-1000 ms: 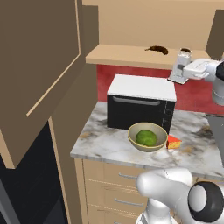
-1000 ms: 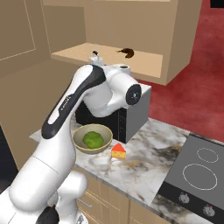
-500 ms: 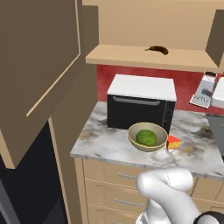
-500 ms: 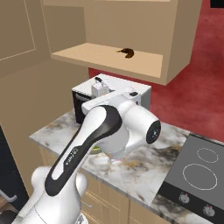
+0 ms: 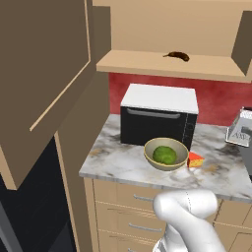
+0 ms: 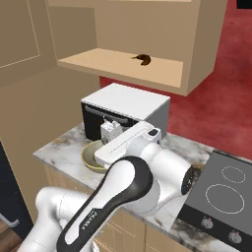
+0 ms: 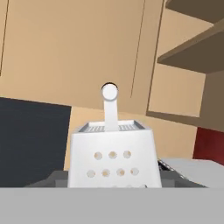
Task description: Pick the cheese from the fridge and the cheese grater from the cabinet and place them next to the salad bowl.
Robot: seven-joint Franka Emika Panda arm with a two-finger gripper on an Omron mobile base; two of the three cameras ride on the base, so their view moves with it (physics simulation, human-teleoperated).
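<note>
Grey metal cheese grater (image 7: 112,151) sits clamped between the fingers of the gripper (image 6: 111,132), handle end pointing up, long axis running across the gripper. From the right base view it hangs above the counter (image 5: 118,165) in front of the microwave (image 5: 158,117); the left base view puts it (image 5: 240,128) at the far right edge. Salad bowl (image 5: 166,154) lies lower and to the robot's left of the grater, with the cheese (image 5: 195,159) already close to the bowl's right side. My read: the drop spot is bare counter just beside the bowl, so the hand needs to go down and left. No brand, label or readable writing anywhere except FRANKA on the arm.
</note>
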